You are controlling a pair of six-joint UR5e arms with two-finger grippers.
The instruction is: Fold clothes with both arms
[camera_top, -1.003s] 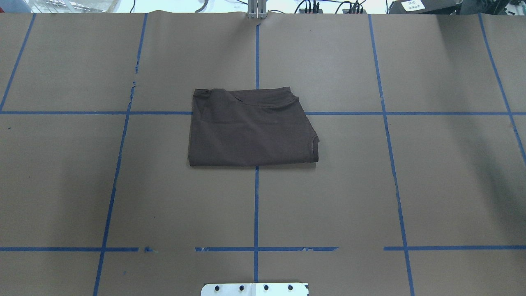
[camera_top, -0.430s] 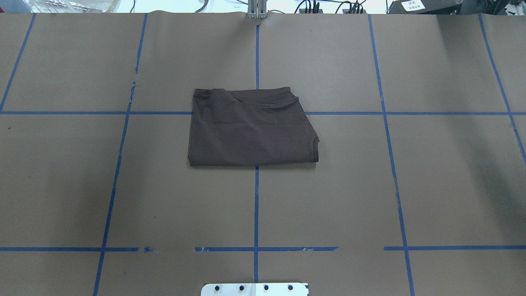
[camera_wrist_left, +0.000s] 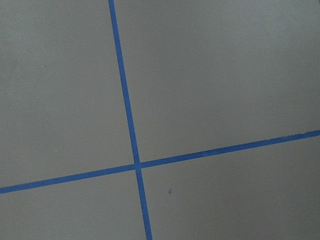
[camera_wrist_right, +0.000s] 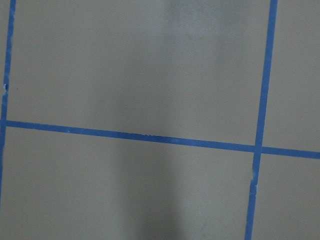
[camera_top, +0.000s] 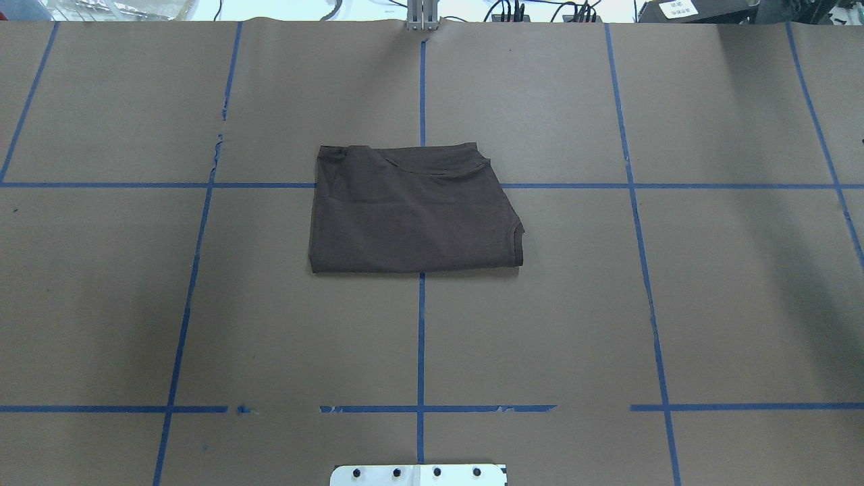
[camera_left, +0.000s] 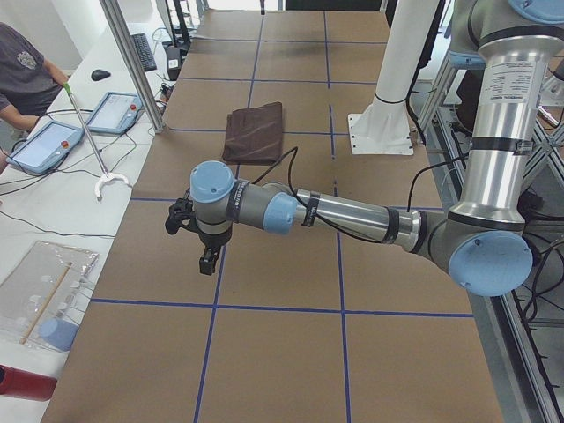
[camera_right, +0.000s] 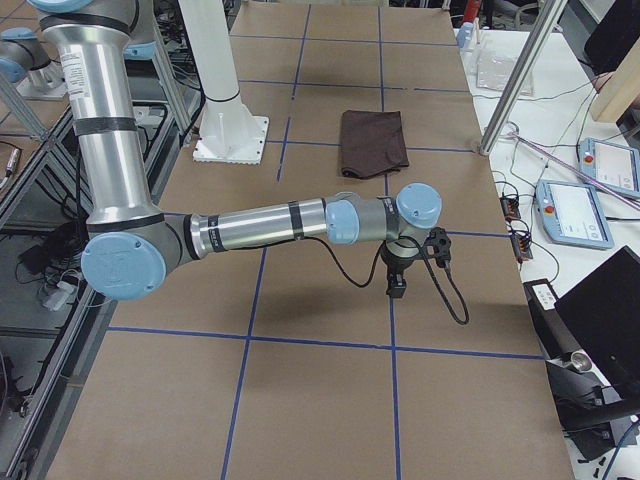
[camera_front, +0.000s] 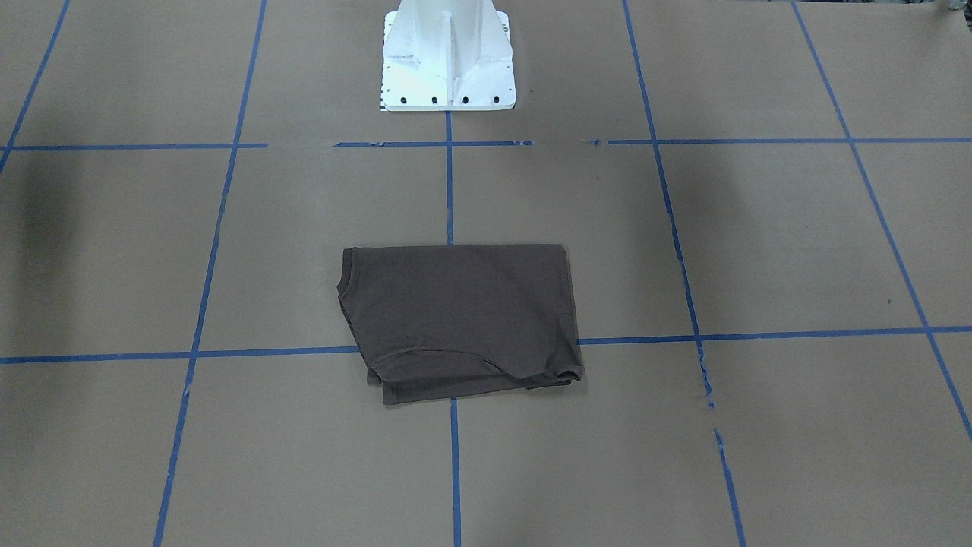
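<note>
I see the folded T-shirt (camera_top: pixel 412 209) lying flat mid-way across the table (camera_top: pixel 709 304). The left gripper (camera_left: pixel 207 260) hangs well off at its nine o'clock and the right gripper (camera_right: pixel 397 285) at three. I can't tell how far either is open.

The folded T-shirt (camera_top: pixel 412 209) lies flat and low at the middle of the counter (camera_top: pixel 607 304), with bare brown paper on all four sides of it. The white pedestal (camera_front: pixel 448 53) stands at the robot's edge, in line with the shirt and well apart from it. At the opposite edge a slim aluminium post (camera_top: pixel 422 17) rises. The left arm (camera_left: pixel 344 211) stretches over the counter's left end, the left claw (camera_left: pixel 206 262) hanging well above the paper. The right arm (camera_right: pixel 260 228) and right claw (camera_right: pixel 396 285) do likewise at the right end. Both are well apart from the shirt.
</note>
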